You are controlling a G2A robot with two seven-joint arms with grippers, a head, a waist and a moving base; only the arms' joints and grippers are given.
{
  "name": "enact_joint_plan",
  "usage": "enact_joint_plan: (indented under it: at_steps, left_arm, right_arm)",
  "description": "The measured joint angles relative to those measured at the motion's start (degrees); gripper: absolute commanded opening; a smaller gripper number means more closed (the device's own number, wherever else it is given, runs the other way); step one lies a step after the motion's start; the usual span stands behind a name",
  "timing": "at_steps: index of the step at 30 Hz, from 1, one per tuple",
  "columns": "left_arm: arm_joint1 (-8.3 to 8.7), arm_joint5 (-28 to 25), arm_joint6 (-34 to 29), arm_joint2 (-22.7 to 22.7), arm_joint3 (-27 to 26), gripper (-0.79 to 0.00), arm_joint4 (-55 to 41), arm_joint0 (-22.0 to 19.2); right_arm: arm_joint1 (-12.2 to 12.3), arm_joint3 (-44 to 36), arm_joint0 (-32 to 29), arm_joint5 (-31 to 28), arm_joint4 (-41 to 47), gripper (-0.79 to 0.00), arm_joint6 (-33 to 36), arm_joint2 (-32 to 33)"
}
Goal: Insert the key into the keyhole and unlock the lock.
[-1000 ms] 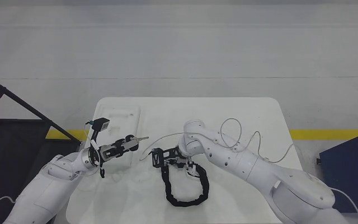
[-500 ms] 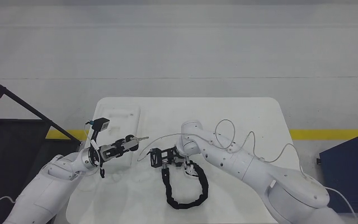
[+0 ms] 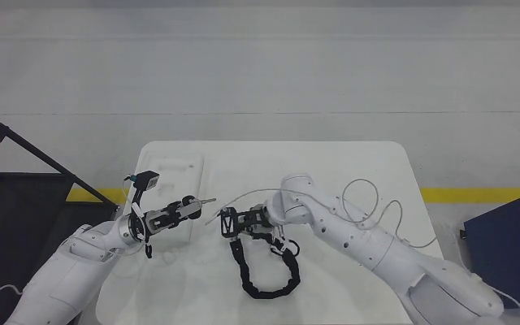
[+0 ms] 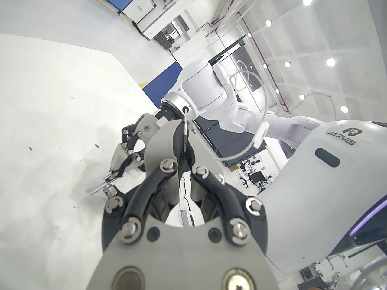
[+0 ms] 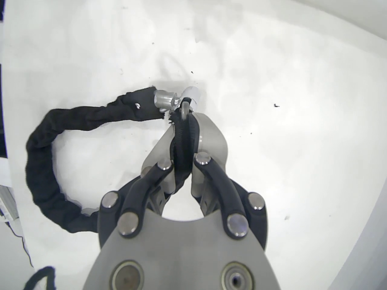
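At the 9 o'clock side of the white table (image 3: pixel 357 162), as seen in the top view, the left gripper (image 3: pixel 193 204) was positioned above the surface. Its jaws were fully closed on the key (image 3: pixel 207 201), with the rubber pads pressed against both flat faces. The blade of the key projected beyond the fingertips toward 3 o'clock.

The right gripper (image 5: pixel 186 118) was located just toward 9 o'clock from the table centre, facing the left gripper. Its jaws were closed to a narrow gap, and a small metal ring at the head of the lock (image 5: pixel 163 99) was clamped between the pads. The silver cylindrical lock body lay immediately beyond the fingertips. Contact between the lock body and the table could not be confirmed.

The chain (image 5: pixel 75 116), covered in a black fabric sleeve, was attached to the lock. It ran from the right gripper toward 6 o'clock and curved back in a loop that lay flat on the table.

The key tip and the lock were near each other but apart, with the lock at about 4 o'clock from the key tip. The key was not in the lock. The keyhole could not be made out.

A shallow white tray (image 3: pixel 175 166) rested on the table at about 10 o'clock, beyond the left gripper.
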Motion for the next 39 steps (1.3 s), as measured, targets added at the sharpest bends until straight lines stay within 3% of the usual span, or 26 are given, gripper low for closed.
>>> enact_joint_plan:
  at_steps: [7,11,15,20,23,30,32,39]
  left_arm:
    - [0.0,0.0,0.0,0.0,0.0,-0.785,0.0,0.0]
    - [0.0,0.0,0.0,0.0,0.0,-0.785,0.0,0.0]
    - [0.0,0.0,0.0,0.0,0.0,-0.785,0.0,0.0]
    - [0.0,0.0,0.0,0.0,0.0,-0.785,0.0,0.0]
    - [0.0,0.0,0.0,0.0,0.0,-0.785,0.0,0.0]
    - [0.0,0.0,0.0,0.0,0.0,-0.785,0.0,0.0]
    - [0.0,0.0,0.0,0.0,0.0,-0.785,0.0,0.0]
    - [0.0,0.0,0.0,0.0,0.0,-0.785,0.0,0.0]
  right_arm:
    - [6.7,-6.44,-9.57,-6.49,1.7,-0.785,-6.95,12.41]
    - [9.73,-7.2,-15.67,-10.96,2.29,-0.785,-14.82,20.36]
    - [12.17,-9.87,-20.74,-11.08,0.29,-0.785,-25.32,24.32]
    - [14.65,-10.85,-22.43,-11.07,-4.49,-0.785,-41.03,22.46]
    - [16.07,-10.99,-21.6,-11.07,-10.86,-0.785,-54.34,19.3]
    - [18.21,-4.45,-17.85,-10.35,-32.45,-0.785,-93.48,10.88]
    - [18.05,-3.38,-17.2,-8.31,-32.59,-0.785,-98.13,8.79]
    - [17.61,1.13,-14.91,-2.68,-26.57,-0.785,-101.59,2.44]
